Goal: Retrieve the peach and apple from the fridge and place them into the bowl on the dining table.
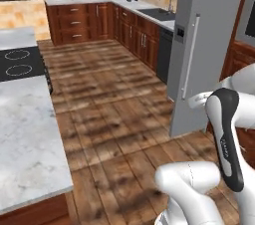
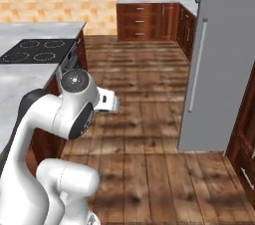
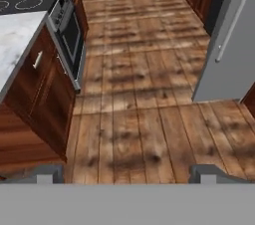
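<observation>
The fridge (image 1: 206, 45) stands at three o'clock with its doors closed, the marble desk (image 1: 25, 134) at nine o'clock. The step in hand looks like the approach: next comes reaching a door handle (image 1: 190, 57). The fingers (image 3: 47, 173) are spread wide, holding nothing. Peach, apple and bowl are hidden.

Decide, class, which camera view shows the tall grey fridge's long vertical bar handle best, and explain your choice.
The left base view: the long vertical bar handle runs its whole length on the tall grey fridge, beside the dark display panel. The right base view shows the handle too, but no panel. The hand view cuts it off at the frame's top.
</observation>
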